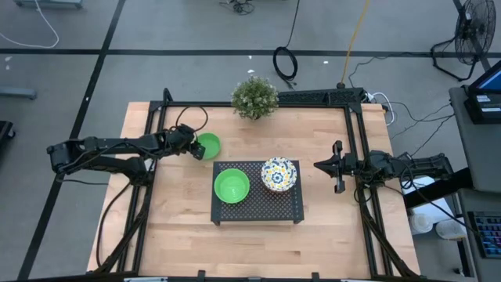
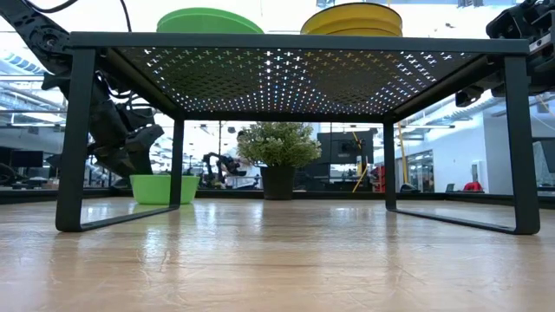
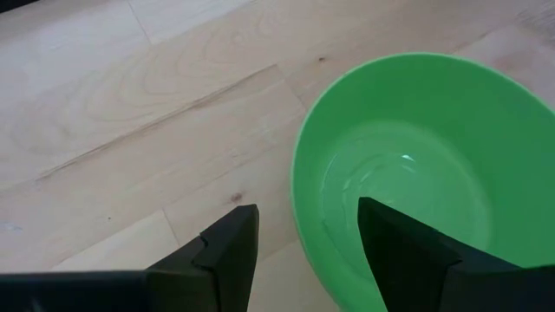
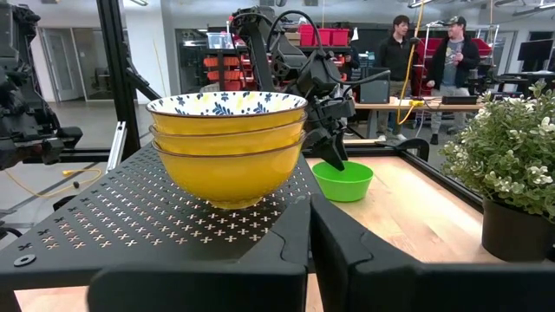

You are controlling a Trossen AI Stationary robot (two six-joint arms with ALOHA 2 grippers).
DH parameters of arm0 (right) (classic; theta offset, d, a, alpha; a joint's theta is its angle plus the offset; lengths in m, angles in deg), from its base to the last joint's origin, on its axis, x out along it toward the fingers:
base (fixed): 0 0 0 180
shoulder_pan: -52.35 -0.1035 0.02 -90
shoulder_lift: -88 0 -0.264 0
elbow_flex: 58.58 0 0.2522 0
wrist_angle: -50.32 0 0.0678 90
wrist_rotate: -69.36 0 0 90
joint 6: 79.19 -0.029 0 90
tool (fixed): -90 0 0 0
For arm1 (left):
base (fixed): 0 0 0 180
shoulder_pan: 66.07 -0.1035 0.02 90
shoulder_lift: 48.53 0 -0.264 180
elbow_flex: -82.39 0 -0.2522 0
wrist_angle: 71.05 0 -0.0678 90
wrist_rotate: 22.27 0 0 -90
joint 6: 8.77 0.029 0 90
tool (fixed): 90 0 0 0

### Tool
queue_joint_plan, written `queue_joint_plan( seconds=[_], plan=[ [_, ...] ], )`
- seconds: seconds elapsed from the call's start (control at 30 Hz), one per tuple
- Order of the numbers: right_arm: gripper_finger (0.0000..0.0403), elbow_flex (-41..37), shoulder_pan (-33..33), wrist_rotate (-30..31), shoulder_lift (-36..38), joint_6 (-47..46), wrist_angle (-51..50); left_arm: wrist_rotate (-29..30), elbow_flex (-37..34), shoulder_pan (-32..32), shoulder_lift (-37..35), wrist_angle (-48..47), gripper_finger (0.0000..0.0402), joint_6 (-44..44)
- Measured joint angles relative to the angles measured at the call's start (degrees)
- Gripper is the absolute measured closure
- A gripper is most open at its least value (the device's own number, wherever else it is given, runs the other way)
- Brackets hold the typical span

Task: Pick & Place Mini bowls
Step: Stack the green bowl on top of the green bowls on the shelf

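Left jaws (image 3: 299, 247) spread astride green bowl (image 3: 416, 173) rim | right jaws (image 1: 337, 177) closed | bowl empty

We see a gray floor (image 1: 196, 74) with dark lines and loose cables (image 1: 286, 63), a fan (image 1: 470, 35) in one corner, and bright windows (image 2: 442, 160), red shelves (image 4: 325, 35) and two people (image 4: 429, 52) far behind the wooden table (image 1: 180, 227).

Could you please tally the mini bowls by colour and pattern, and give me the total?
Plain green bowls: 2, one on the table at the left gripper, one on the black rack.
Floral bowls, white inside and yellow outside: 3, stacked on the rack.
Total: 5 bowls.
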Motion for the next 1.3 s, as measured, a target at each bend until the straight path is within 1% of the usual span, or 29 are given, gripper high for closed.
queue_joint_plan(
  seconds=[1.3],
  plan=[
    [0.0403, -0.02, 0.00, -0.02, 0.00, 0.00, 0.01, -0.55, -0.02, 0.04, 0.00, -1.27, 0.0202, 0.11]
  ],
)
